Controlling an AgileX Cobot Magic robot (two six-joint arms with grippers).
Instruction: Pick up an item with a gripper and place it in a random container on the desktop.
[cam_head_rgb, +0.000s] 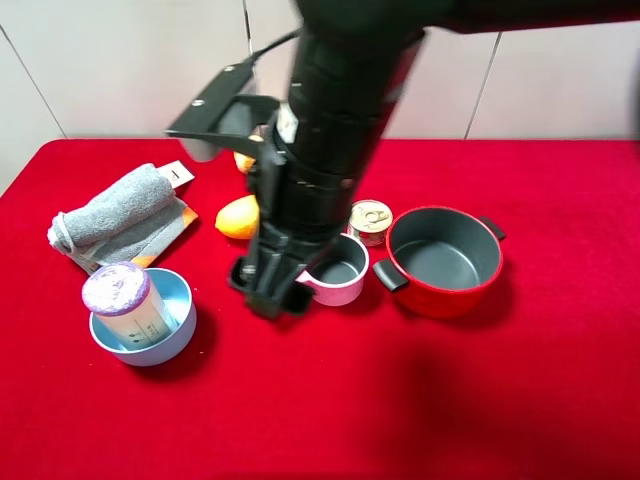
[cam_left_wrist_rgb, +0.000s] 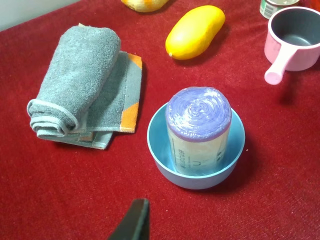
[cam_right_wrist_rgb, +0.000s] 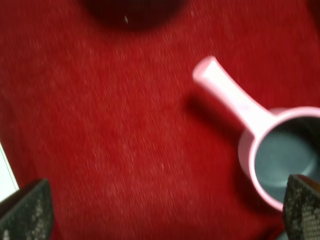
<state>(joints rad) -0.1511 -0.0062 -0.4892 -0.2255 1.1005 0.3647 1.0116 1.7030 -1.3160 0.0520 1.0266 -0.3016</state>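
Note:
The item (cam_head_rgb: 120, 293), a beige cylinder with a crinkled lilac top (cam_left_wrist_rgb: 198, 112), stands upright inside the light blue bowl (cam_head_rgb: 152, 350) at the front left; its wall (cam_left_wrist_rgb: 200, 179) rings the item's base. My right gripper (cam_head_rgb: 265, 288) hangs well above the table at its middle on a thick black arm, right beside the pink saucepan and well right of the bowl. Seen from the right wrist, this gripper (cam_right_wrist_rgb: 165, 207) is open, its fingers (cam_right_wrist_rgb: 27, 210) wide apart and empty. Of the left gripper only one dark fingertip (cam_left_wrist_rgb: 136, 220) shows, short of the bowl.
The pink saucepan (cam_head_rgb: 340, 275) (cam_left_wrist_rgb: 295, 35) (cam_right_wrist_rgb: 285, 155) sits mid-table, with a red two-handled pot (cam_head_rgb: 445, 260) right of it and a silver can (cam_head_rgb: 370, 220) behind. A yellow fruit (cam_head_rgb: 238, 217) (cam_left_wrist_rgb: 195, 31) and a rolled grey towel (cam_head_rgb: 115, 210) (cam_left_wrist_rgb: 80, 85) lie behind the bowl.

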